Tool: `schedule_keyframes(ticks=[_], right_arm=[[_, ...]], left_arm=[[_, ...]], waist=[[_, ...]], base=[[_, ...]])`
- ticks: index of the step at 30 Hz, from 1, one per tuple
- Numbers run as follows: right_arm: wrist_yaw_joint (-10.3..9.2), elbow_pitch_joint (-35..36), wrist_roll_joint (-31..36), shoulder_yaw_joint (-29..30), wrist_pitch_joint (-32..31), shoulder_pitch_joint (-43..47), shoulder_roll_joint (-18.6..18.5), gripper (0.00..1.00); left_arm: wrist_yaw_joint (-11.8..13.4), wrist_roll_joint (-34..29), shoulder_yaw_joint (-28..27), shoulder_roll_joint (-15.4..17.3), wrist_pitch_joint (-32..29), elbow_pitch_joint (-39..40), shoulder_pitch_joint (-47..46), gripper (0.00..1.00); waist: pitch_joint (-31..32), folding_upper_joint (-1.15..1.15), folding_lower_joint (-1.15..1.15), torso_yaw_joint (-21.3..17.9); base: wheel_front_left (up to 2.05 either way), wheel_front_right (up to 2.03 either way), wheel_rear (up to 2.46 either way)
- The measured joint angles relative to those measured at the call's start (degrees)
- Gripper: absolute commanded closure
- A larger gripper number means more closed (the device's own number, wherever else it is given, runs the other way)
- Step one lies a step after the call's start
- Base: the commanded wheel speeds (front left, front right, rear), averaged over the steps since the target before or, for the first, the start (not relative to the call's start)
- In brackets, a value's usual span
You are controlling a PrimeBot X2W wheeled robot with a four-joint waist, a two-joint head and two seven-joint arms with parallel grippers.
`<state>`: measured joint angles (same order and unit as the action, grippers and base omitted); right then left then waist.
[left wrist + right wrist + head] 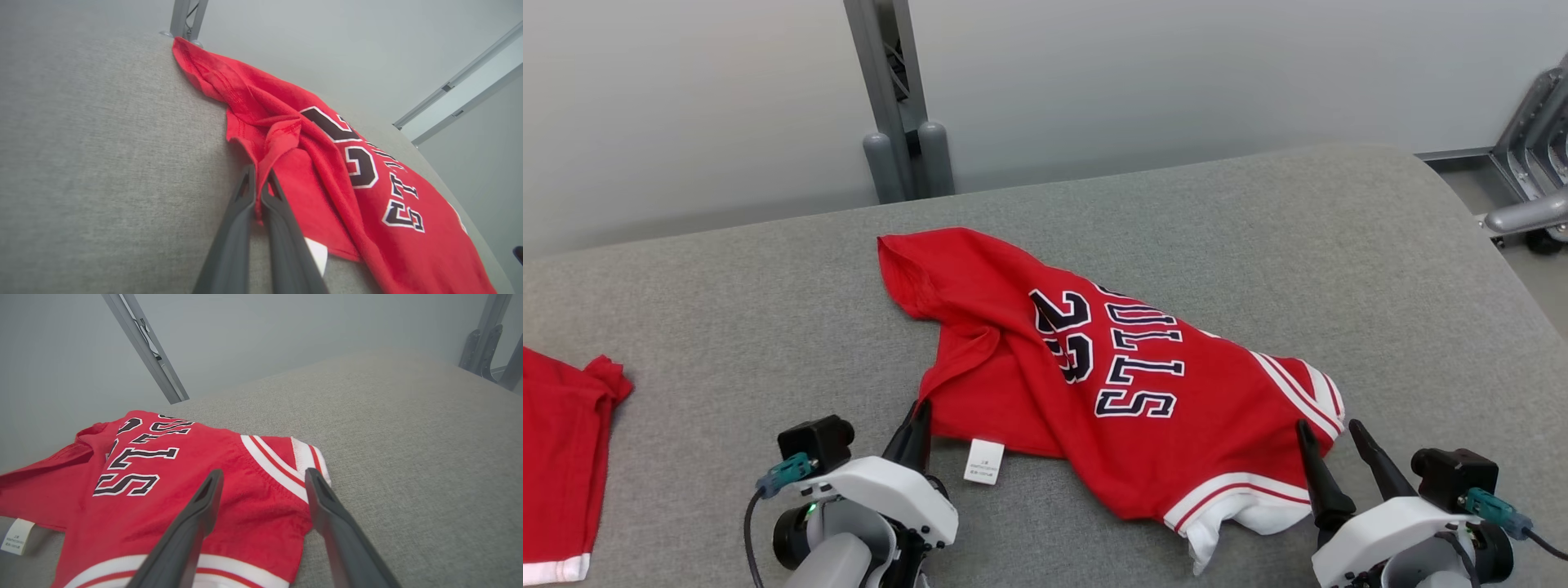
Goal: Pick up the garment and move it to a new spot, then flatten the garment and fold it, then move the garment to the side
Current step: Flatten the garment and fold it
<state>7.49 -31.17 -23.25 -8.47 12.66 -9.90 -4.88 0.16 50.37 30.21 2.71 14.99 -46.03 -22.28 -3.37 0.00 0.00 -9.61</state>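
Diagonally, crumpled garment (pixel 1013 384), far left to near right.

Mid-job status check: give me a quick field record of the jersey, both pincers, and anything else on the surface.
garment: red jersey, crumpled, lettering up, on the grey padded surface
left pincer: shut, pinching the jersey's near-left edge
right pincer: open, poised at the white-striped near-right corner, no grip
care label: white, sticking out from the near hem beside the left pincer
other item: second red garment at the surface's left edge
fold state: not yet flattened or folded
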Motion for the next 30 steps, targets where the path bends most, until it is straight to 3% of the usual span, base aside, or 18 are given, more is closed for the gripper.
schedule_keyframes(ticks=[14, 23, 24, 25, 26, 30], right_arm=[[0.00, -0.98, -0.45, -1.11, -1.03, 1.27, -0.47, 0.00], [0.00, -2.69, 0.27, -0.32, -2.05, 1.71, -0.49, 0.00], [0.00, -2.87, 0.52, -0.04, -2.07, 1.71, -0.48, 0.00], [0.01, -3.08, 0.66, 0.34, -2.07, 1.71, -0.44, 0.00], [0.01, -3.27, 0.70, 0.80, -2.05, 1.70, -0.43, 0.00], [0.00, -4.11, 1.11, 3.75, -1.78, 1.50, -0.35, 0.00]], left_arm=[[1.96, -8.90, -19.98, 0.07, 0.01, 12.70, 9.15, 1.00], [2.25, -11.02, -22.50, 0.04, 0.01, 12.00, 12.12, 1.00], [2.26, -11.02, -22.26, 0.04, 0.01, 11.49, 12.38, 0.71], [2.46, -11.18, -21.90, 0.04, 0.00, 10.99, 12.53, 0.13], [2.70, -12.11, -21.84, 0.00, 0.00, 11.04, 12.65, 0.00], [2.96, -14.81, -22.17, 0.04, 0.00, 13.12, 12.66, 0.00]], waist=[[3.40, 0.00, 0.00, 5.67], [4.14, 0.00, 0.00, 7.58], [4.19, 0.00, 0.00, 7.63], [4.26, 0.00, 0.00, 7.67], [4.33, 0.00, 0.00, 7.72], [4.74, 0.00, 0.00, 7.76]], base=[[0.00, 0.00, 0.00], [0.00, 0.00, 0.00], [0.00, 0.00, 0.00], [0.00, 0.00, 0.00], [0.00, 0.00, 0.00], [0.00, 0.00, 0.00]])
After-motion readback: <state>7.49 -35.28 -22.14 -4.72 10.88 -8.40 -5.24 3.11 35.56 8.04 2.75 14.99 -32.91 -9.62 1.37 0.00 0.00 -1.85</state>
